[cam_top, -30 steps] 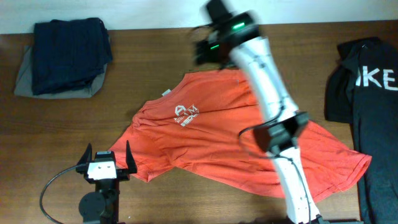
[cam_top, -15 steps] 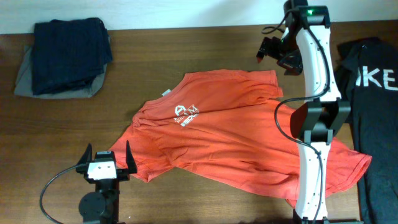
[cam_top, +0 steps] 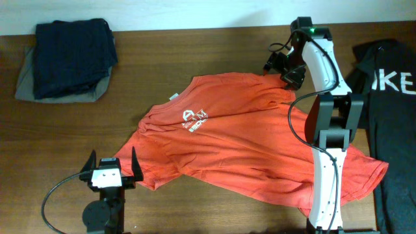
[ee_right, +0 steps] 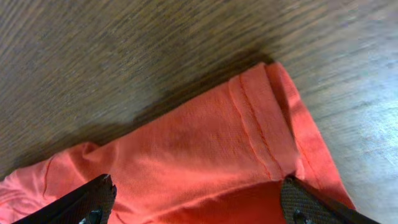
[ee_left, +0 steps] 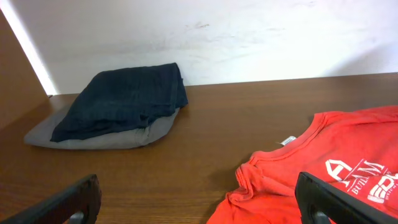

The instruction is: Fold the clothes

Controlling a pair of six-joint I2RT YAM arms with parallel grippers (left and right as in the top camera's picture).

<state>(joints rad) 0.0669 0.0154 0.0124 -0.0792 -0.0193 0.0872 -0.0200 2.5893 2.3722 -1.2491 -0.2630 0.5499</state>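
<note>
The orange-red T-shirt [cam_top: 247, 149] lies spread and rumpled across the middle of the table, its small white logo [cam_top: 194, 119] facing up. My right gripper [cam_top: 281, 70] is open at the shirt's far right corner; in the right wrist view its two fingers [ee_right: 198, 202] straddle a hemmed sleeve edge [ee_right: 261, 130] just above the cloth. My left gripper [cam_top: 109, 170] is open and empty at the near left, just off the shirt's near left sleeve. In the left wrist view its fingers [ee_left: 199, 199] frame bare wood, with the shirt's collar [ee_left: 292, 162] to the right.
A folded dark navy garment on a grey one [cam_top: 68, 58] sits at the far left corner, also in the left wrist view [ee_left: 118, 106]. A black shirt with white lettering [cam_top: 390, 97] lies along the right edge. A white wall [ee_left: 249, 37] backs the table.
My right arm has swung from over the shirt's top middle out to the far right, then come down onto the shirt's far right corner. The left arm and the shirt have not moved.
</note>
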